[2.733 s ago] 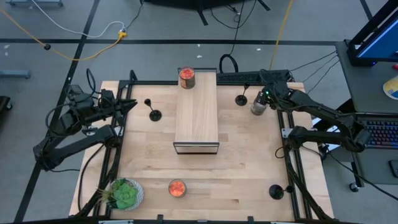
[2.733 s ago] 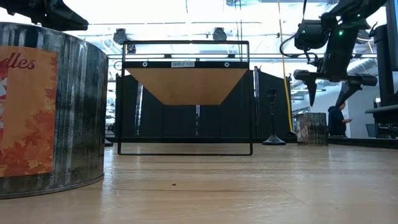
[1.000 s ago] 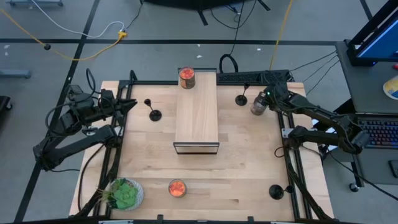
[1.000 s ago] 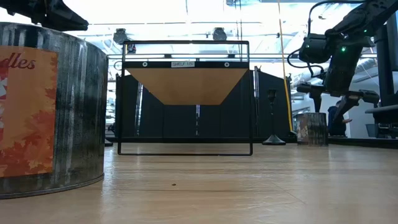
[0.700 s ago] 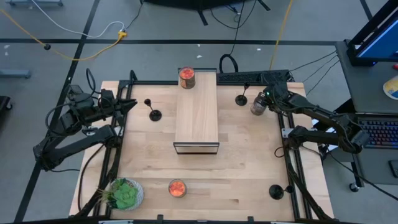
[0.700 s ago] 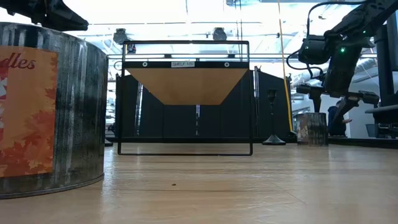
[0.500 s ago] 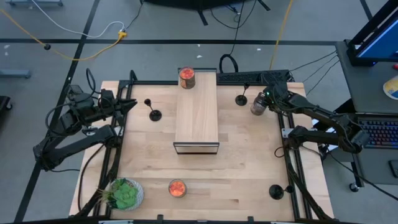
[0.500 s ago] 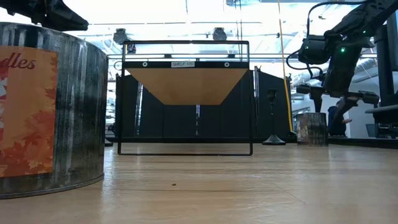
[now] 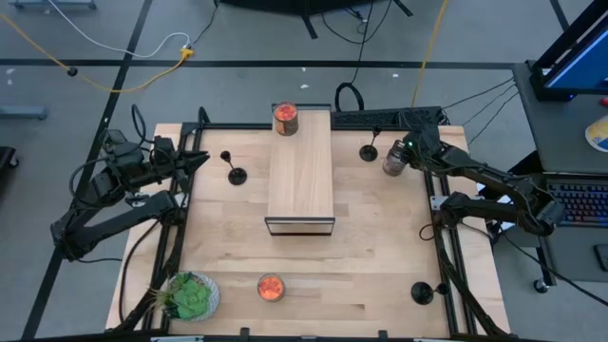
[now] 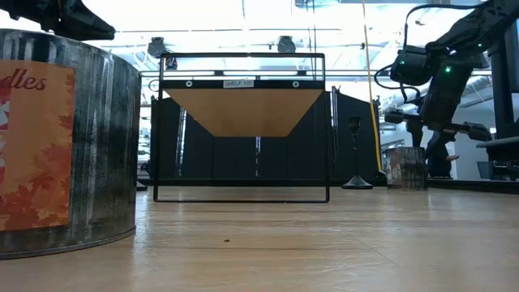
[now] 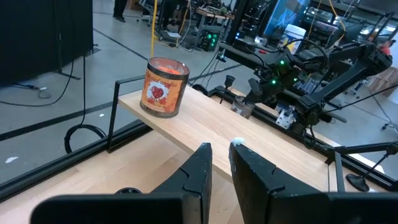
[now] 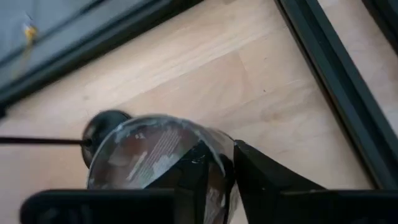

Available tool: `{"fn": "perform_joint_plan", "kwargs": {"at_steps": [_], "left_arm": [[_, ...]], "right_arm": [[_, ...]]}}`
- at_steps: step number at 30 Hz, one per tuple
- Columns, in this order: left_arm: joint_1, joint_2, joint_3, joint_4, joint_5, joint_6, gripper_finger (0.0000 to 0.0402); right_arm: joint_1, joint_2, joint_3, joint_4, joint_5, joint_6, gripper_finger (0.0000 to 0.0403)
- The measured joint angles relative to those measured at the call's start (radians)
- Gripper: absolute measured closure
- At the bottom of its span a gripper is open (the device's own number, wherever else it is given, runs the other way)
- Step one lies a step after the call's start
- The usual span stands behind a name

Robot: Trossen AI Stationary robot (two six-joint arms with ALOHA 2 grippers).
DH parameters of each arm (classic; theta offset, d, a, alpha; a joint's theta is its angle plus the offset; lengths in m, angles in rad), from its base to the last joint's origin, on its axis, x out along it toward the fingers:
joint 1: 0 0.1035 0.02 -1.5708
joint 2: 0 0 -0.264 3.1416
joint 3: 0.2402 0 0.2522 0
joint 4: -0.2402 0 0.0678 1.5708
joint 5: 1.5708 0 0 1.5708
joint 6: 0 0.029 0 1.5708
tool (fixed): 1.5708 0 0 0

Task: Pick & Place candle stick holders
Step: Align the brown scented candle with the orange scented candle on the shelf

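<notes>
Wooden table [image 9: 361, 256] with shelf [image 9: 300, 176], three candle stick holders [image 9: 235, 172], jars [image 9: 271, 288], potted plant [image 9: 191, 296].

A: Where do you see the holders?
B: One holder [image 9: 235, 171] stands left of the shelf [image 9: 301, 171], one [image 9: 370, 151] to its right beside the jar [image 9: 393, 161], and one [image 9: 422, 291] near your table's [image 9: 361, 266] right front edge.

Right claw [image 12: 229, 171] low, fingers nearly together.

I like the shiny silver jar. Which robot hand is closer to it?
The right gripper: it is right at the silvery jar. The left gripper waits far across the table, beyond the wooden shelf.
</notes>
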Motion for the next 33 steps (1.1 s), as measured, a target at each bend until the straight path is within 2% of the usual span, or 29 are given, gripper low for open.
{"fn": "perform_joint_plan", "kwargs": {"at_steps": [10,33], "left_arm": [[0.000,0.000,0.000,0.000,0.000,-0.007,0.0339],[0.000,0.000,0.000,0.000,0.000,-0.005,0.0339]], "right_arm": [[0.000,-0.032,-0.056,0.070,-0.015,0.001,0.0396],[0.001,-0.217,-0.058,0.062,-0.005,-0.017,0.0403]]}}
